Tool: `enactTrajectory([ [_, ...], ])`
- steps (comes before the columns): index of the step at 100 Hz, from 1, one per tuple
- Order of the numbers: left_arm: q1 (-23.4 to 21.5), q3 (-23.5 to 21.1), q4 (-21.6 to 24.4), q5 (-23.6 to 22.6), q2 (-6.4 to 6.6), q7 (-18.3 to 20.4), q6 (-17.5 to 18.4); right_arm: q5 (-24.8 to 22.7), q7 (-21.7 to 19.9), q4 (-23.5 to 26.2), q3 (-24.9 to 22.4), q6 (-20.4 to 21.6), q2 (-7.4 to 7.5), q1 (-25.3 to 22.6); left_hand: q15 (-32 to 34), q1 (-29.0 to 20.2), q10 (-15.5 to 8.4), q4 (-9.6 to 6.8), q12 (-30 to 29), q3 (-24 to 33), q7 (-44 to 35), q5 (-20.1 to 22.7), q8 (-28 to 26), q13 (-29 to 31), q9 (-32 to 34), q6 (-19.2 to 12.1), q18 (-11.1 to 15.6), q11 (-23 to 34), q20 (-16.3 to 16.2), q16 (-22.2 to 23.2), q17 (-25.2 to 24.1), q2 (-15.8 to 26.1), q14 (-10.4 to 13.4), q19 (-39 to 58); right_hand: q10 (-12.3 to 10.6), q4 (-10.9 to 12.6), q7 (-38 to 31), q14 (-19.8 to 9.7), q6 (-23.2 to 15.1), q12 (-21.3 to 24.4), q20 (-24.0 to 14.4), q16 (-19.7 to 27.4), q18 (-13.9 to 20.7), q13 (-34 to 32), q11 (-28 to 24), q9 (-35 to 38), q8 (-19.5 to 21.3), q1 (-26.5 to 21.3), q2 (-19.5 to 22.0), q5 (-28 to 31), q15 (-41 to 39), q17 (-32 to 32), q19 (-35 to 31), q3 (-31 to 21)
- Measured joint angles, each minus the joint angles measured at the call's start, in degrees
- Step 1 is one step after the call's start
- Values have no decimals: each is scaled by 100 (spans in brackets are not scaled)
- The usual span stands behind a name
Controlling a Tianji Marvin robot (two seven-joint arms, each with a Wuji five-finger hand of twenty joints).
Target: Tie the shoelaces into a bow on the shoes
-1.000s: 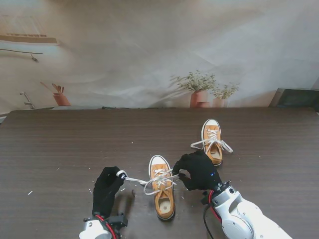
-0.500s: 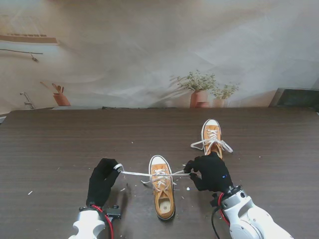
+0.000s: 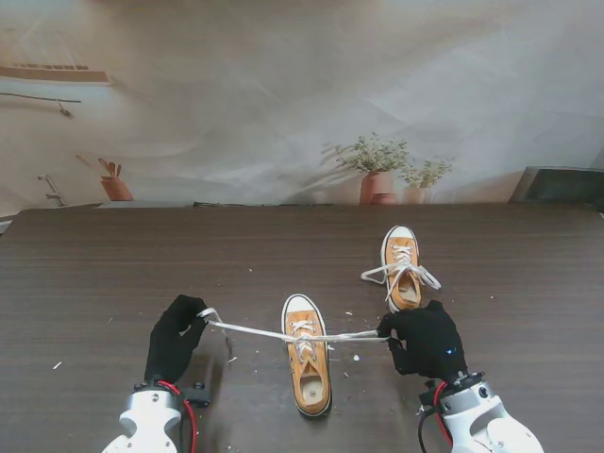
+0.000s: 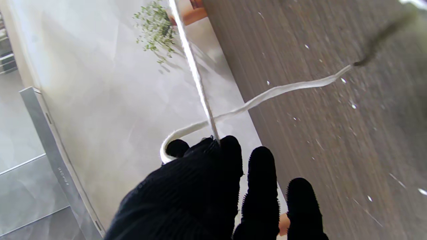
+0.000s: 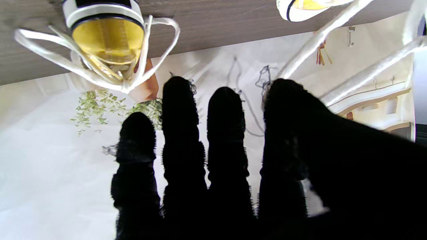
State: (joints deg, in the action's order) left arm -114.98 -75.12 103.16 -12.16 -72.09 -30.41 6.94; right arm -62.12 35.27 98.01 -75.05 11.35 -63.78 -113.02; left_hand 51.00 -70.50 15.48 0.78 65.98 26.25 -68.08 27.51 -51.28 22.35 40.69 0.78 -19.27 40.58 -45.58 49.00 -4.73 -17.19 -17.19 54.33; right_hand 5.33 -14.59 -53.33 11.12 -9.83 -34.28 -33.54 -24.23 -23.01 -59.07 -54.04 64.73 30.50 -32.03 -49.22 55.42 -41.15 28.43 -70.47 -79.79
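Note:
A yellow sneaker (image 3: 307,357) with a white toe cap lies near me in the stand view, toe pointing away. Its white laces (image 3: 255,331) stretch taut to both sides. My left hand (image 3: 175,336), in a black glove, is shut on the left lace loop (image 4: 196,76), pinched between thumb and forefinger. My right hand (image 3: 425,340) is shut on the right lace loop (image 5: 320,36), and both strands run from its thumb side. A second yellow sneaker (image 3: 402,266) lies farther away on the right, its laces in a bow (image 5: 100,71).
The dark wood table (image 3: 113,274) carries small white specks near the shoes. A backdrop (image 3: 283,104) printed with potted plants (image 3: 377,170) stands at the far edge. A dark box (image 3: 559,184) sits at the far right corner.
Both hands have moved outward, the left to the left and the right to the right. The lace loops have drawn from slack to a taut line across the near shoe.

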Motion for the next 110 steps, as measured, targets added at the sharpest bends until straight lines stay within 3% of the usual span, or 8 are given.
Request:
enactTrajectory([
  [62, 194, -354, -338, -403, 97, 224, -712, -605, -147, 182, -46, -1842, 66, -381, 64, 2, 60, 1, 60, 0, 0, 0, 83, 0, 0, 2, 0, 95, 115, 0, 0, -3, -26, 122, 92, 0, -26, 9, 85, -7, 0, -4, 0, 0, -2, 47, -4, 2, -96, 54, -68, -2, -57, -104],
  [75, 163, -352, -310, -481, 98, 197, -922, -631, -178, 219, -6, -2013, 71, -450, 65, 3, 63, 2, 62, 0, 0, 0, 146, 0, 0, 5, 0, 97, 172, 0, 0, -6, -54, 122, 95, 0, -34, 9, 96, -7, 0, -4, 0, 0, -2, 48, -4, 2, -96, 54, -68, -2, -57, -104],
  [85, 149, -352, -299, -515, 98, 193, -1026, -647, -192, 218, 60, -2174, 78, -456, -104, 3, 64, 3, 63, 0, -1, -1, 219, -190, 0, 10, 0, 97, 535, -4, 4, -7, -57, -258, 95, 0, -37, 9, 98, -10, 0, -4, 0, 0, -2, 47, -6, 3, -50, 54, -70, -5, -57, -90],
  [92, 143, -355, -301, -568, 102, 195, -1027, -749, -316, 222, 94, -2320, 87, -470, -634, 5, 64, -33, 64, -149, 299, -437, 713, -902, -602, 106, 2, -530, 1067, -582, 10, -8, 66, -1603, 95, 0, -23, 9, 100, -62, 0, -4, 2, 28, 4, -69, -113, 4, 155, -32, -61, -92, -52, 146],
  [97, 136, -380, -309, -576, 106, 236, -938, -778, -377, 226, 104, -2348, 93, -487, -1408, 305, 60, -157, -1237, -300, 1064, -726, 1255, -1390, -1606, 159, 7, -738, 1109, -1131, 2, -3, 144, -2850, 95, 0, -17, 9, 69, -64, 0, -4, 12, 242, 14, -408, -223, 197, 508, -331, -2, -244, 6, 565],
  [102, 121, -434, -331, -570, 114, 308, -671, -780, -422, 245, 105, -2351, 97, -514, -2280, 822, -39, -278, -2406, -377, 2008, -855, 1716, -1577, -2340, 197, 109, -1103, 654, -1516, -64, 82, 242, -3646, 89, -18, 284, 9, 250, -68, 0, -4, 24, 472, 17, -827, -405, 388, 653, -721, 50, -424, 90, 783],
  [105, 112, -464, -341, -585, 126, 349, -509, -777, -439, 264, 102, -2345, 99, -537, -2693, 1103, -123, -361, -2793, -456, 2527, -898, 1982, -1604, -2605, 199, 293, -1303, 393, -1618, -86, 172, 292, -3855, 88, 79, 755, 9, 398, -68, 0, -4, 35, 633, 17, -1091, -406, 586, 823, -906, 89, -541, 161, 828],
  [110, 99, -505, -344, -762, 149, 387, -396, -765, -474, 304, 80, -2317, 99, -581, -3197, 1324, -244, -363, -3273, -539, 3272, -941, 2355, -1680, -2793, 314, 293, -1825, 181, -1661, -97, 216, 371, -4056, 83, 550, 1655, 9, 635, -64, 0, -4, 87, 903, 21, -1504, -301, 679, 1054, -1197, 123, -710, 298, 843],
])
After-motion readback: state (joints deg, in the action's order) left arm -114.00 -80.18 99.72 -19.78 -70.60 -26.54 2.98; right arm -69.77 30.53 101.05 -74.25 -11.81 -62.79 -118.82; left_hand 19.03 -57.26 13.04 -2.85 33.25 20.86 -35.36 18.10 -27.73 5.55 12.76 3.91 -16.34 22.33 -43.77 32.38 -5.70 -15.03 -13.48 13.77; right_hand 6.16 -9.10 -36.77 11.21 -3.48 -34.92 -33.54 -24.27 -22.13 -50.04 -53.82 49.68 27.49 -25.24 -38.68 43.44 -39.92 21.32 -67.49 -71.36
